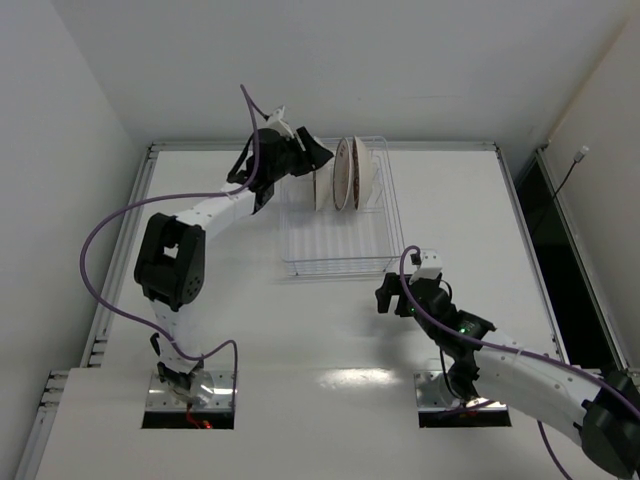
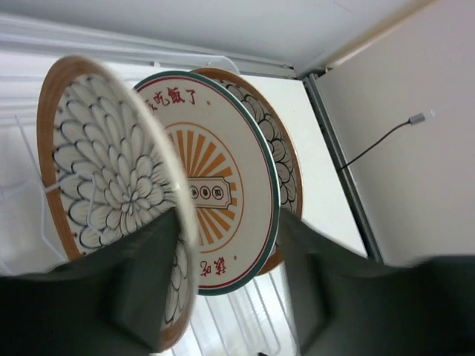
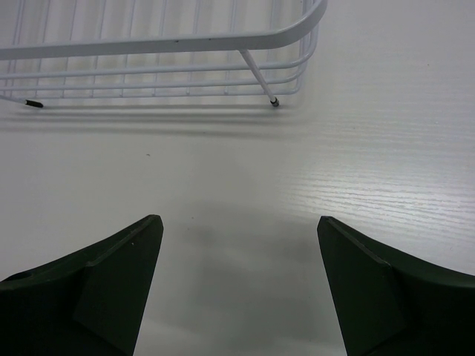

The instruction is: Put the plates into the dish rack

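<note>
The sunburst plate (image 2: 223,178) bears red Chinese characters (image 2: 174,95) along its rim, seemingly "吃飯了".

BLOCKED: plates (image 1: 345,175) upright across dish rack (image 1: 335,240) far end | FREE: near slots, table (image 1: 300,340) in front

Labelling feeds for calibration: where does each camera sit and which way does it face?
Top external: above and behind the robot, looking down the table; left arm and right arm show, the dish rack beyond them.
Left wrist: on the left arm, facing the upright plates; left fingers at the bottom.
Right wrist: low over the table, facing the rack's near rim; right fingers at the bottom.
Shared: top external and left wrist both show the plates.
</note>
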Tool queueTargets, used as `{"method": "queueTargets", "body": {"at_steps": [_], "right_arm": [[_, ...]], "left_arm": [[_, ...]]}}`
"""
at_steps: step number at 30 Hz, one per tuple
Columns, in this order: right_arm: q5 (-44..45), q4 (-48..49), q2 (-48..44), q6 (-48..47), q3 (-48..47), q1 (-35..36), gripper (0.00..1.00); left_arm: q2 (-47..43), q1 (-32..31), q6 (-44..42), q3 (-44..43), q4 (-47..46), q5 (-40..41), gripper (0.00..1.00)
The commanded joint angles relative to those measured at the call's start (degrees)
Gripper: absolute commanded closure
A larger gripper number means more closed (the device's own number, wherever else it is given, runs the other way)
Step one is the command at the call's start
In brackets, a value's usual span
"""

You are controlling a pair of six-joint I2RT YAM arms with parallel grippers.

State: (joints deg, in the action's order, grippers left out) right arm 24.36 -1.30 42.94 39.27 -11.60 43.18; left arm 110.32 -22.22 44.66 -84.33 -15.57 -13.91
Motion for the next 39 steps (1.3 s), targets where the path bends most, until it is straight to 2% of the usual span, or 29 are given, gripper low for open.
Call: {"method": "queueTargets", "body": {"at_steps": [1,4,5,6,7,8,9,13,19,23,26,29,32,33,34,38,39], "right_arm": [[-0.1,2.6,0.0,1.0,-1.9,-0.4,0.16],[-0.1,2.6,0.0,1.0,-1.9,-0.4,0.16],[-0.1,2.6,0.0,1.0,-1.9,-0.4,0.16],[-0.1,2.6,0.0,1.0,-1.9,-0.4,0.16],[-0.1,2.6,0.0,1.0,-1.9,-0.4,0.16],[-0.1,2.6,0.0,1.0,-1.9,-0.4,0.16],[-0.1,2.6,0.0,1.0,-1.9,-0.4,0.16],[-0.1,2.6,0.0,1.0,-1.9,-0.4,0.16],[-0.1,2.6,0.5,1.0,-1.9,-0.4,0.16],[-0.1,2.6,0.5,1.0,-1.9,-0.4,0.16],[-0.1,2.6,-0.1,1.0,-1.9,-0.4,0.11],[-0.1,2.6,-1.8,1.0,-1.9,-0.4,0.10],[0.4,2.6,-3.4,1.0,-0.8,-0.4,0.07],[0.4,2.6,-4.4,1.0,-0.8,-0.4,0.07],[0.4,2.6,-4.4,1.0,-0.1,-0.4,0.06],[1.1,1.4,-5.8,1.5,-0.1,-0.4,0.05],[1.1,1.4,-6.4,2.1,-0.1,-0.4,0.05]], "left_arm": [[-1.0,-0.7,-1.9,-4.2,-4.6,0.1,0.42],[-0.5,-1.2,-2.5,-5.4,-3.4,0.1,0.31],[-0.5,-1.2,-2.5,-5.4,-2.9,0.1,0.23],[-0.5,-1.2,-3.0,-6.0,-2.9,0.1,0.21],[-0.5,-1.2,-3.0,-7.0,-2.9,-0.5,0.11],[-0.5,-1.2,-3.0,-7.7,-1.8,-0.5,0.09],[-0.5,-1.2,-3.7,-8.3,-1.8,-1.2,0.00],[-1.5,-1.2,-4.2,-11.4,-0.7,-3.4,0.00],[-1.6,-2.4,-7.4,-19.5,7.0,-4.9,0.00],[-2.8,-2.4,-10.7,-20.2,11.3,-4.9,0.00],[-5.0,-2.4,-14.4,-18.8,15.0,-3.6,0.00],[-8.6,-2.4,-18.5,-15.6,17.9,-2.4,0.00],[-15.9,-3.2,-25.3,-8.3,19.0,4.0,0.00],[-20.1,-4.6,-27.2,-2.0,16.5,9.9,0.00],[-21.9,-5.1,-31.2,1.0,15.6,12.6,0.00],[-28.4,-7.4,-35.4,15.0,10.8,25.8,0.00],[-32.8,-7.4,-36.0,18.6,8.4,28.3,0.00]]}}
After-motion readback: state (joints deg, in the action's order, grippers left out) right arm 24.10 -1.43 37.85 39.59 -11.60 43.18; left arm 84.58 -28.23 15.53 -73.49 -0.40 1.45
